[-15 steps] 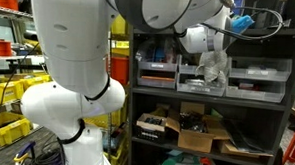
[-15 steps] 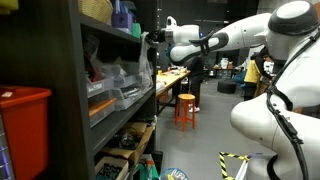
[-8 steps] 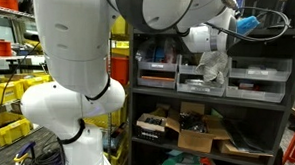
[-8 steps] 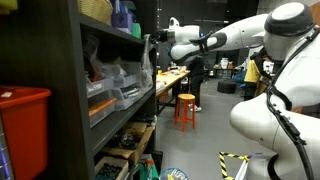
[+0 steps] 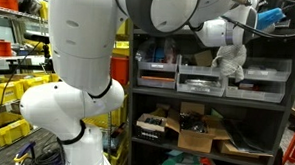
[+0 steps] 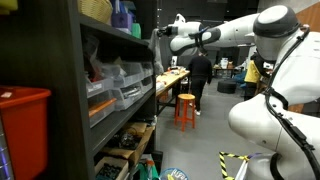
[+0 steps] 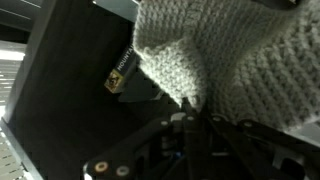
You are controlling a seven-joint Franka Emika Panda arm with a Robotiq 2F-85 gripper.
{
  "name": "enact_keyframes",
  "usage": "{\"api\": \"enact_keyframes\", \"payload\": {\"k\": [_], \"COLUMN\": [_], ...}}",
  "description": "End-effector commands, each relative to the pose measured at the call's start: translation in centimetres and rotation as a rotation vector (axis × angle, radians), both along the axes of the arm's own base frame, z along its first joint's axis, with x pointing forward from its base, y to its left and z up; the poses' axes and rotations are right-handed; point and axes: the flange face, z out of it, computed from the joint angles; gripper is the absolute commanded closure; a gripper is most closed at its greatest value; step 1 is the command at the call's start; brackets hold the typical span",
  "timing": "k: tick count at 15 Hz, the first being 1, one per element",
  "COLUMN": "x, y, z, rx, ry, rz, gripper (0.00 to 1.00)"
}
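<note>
A pale knitted cloth (image 5: 230,64) (image 5: 227,52) hangs from my gripper in front of the dark shelf unit (image 5: 207,95), level with its row of clear bins. In the wrist view the cloth (image 7: 230,55) fills the upper right, and my gripper (image 7: 188,113) is shut with a fold of the knit pinched between the fingertips. From the side in an exterior view, the gripper (image 6: 160,42) sits close to the shelf's front edge at upper-shelf height, with the cloth (image 6: 158,58) dangling just below it.
Clear plastic bins (image 5: 258,72) line the middle shelf, with cardboard boxes (image 5: 197,135) on the shelf below. A blue object (image 5: 269,15) lies on top. Yellow crates (image 5: 12,97) stand at the left. An orange stool (image 6: 185,108), a person (image 6: 200,75) and a red bin (image 6: 22,120) appear in an exterior view.
The arm has swung sideways along the shelf front and slightly upward, carrying the knitted cloth with it. The gripper has stayed shut.
</note>
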Motion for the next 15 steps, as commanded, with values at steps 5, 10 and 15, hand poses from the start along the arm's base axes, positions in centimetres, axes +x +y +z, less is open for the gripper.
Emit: {"api": "enact_keyframes", "payload": {"k": [5, 10, 15], "x": [1.8, 3.7, 5.2], "y": [-5.0, -4.5, -2.1], "z": [3.6, 1.6, -0.6], "rx": [0.062, 0.045, 0.009], "ry": [-0.042, -0.008, 0.029], "rz": [-0.143, -0.155, -0.125], "gripper": [0.99, 0.99, 0.99]}}
